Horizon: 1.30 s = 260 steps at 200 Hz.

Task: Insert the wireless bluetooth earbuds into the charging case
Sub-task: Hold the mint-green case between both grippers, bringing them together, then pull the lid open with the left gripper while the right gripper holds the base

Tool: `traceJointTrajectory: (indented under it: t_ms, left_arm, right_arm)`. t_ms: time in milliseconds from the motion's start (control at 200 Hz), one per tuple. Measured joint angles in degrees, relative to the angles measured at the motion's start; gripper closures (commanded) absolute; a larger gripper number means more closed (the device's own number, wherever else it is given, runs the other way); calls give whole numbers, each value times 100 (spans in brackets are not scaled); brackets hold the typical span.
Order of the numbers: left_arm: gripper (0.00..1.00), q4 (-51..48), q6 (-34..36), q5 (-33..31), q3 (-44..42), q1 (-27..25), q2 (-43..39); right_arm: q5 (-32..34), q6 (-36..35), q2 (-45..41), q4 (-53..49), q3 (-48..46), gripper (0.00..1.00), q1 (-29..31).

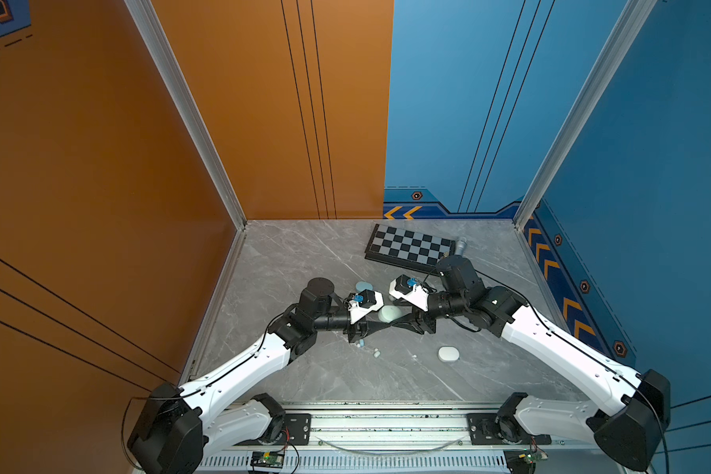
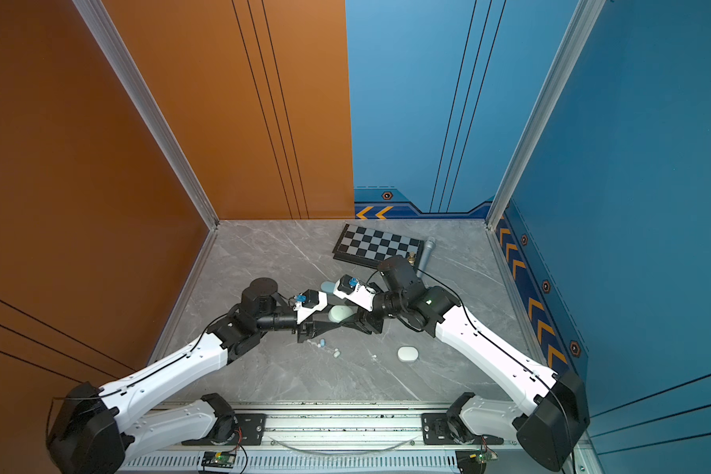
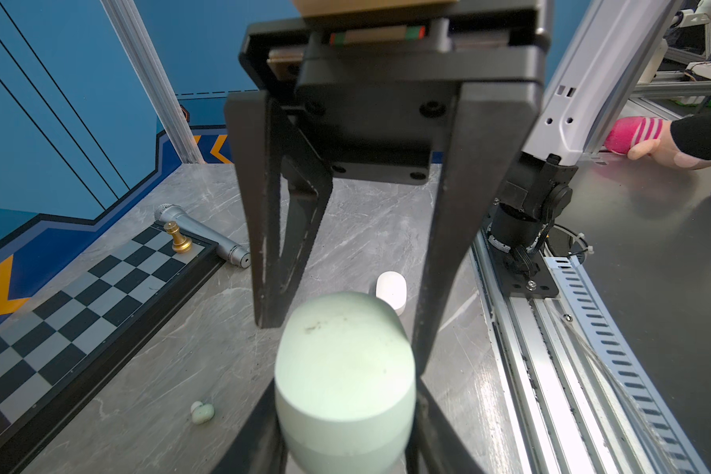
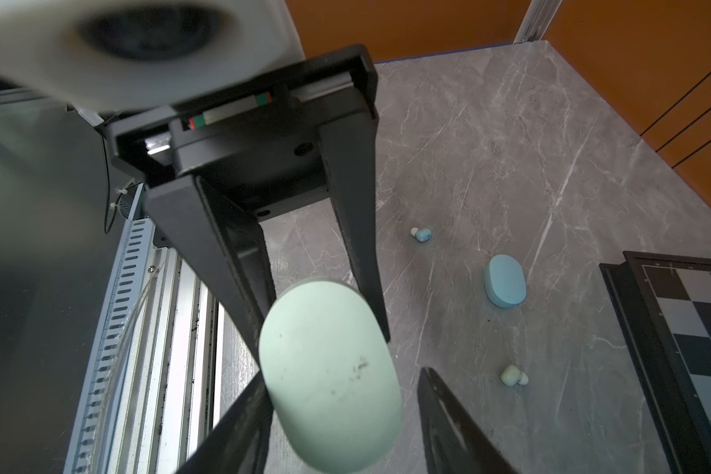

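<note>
Between the left gripper's [image 4: 325, 326] fingers sits the mint charging case [image 3: 341, 369], pinched by one end; the right gripper [image 3: 345, 340] stands spread around the other end, one finger clear. The lid looks shut, so I judge the right should catch the seam squarely while the left holds firm. Round both claws, tiny bean-shaped earbuds [image 4: 421, 234], pale blue and mint, lie loose on the table [image 4: 510, 123].

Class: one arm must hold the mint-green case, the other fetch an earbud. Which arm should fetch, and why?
Right, probably. The left tool grips the mint-green case on both sides; the right tool stands open, one finger clear of the case, so it is free to reach the mint earbud nearby.
</note>
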Motion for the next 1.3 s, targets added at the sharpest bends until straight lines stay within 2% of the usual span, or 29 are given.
traceJointTrajectory:
  t_ms: [601,816,976,1166,1301]
  left_arm:
    - [100,59,-35,-13,26,2,37]
    - [100,11,-33,247,26,-81,39]
    - [100,11,-59,258,26,-79,39]
    - [100,11,-146,243,26,-79,39]
    - [100,11,-192,240,31,-79,39]
  right_arm:
    - [-116,280,-173,223,-20,42,-162]
    - [103,358,-199,638,-20,42,-304]
    - [173,358,-199,643,-22,46,-304]
    - [168,367,-278,684,-160,60,-306]
    - [164,358,-330,684,-221,62,-313]
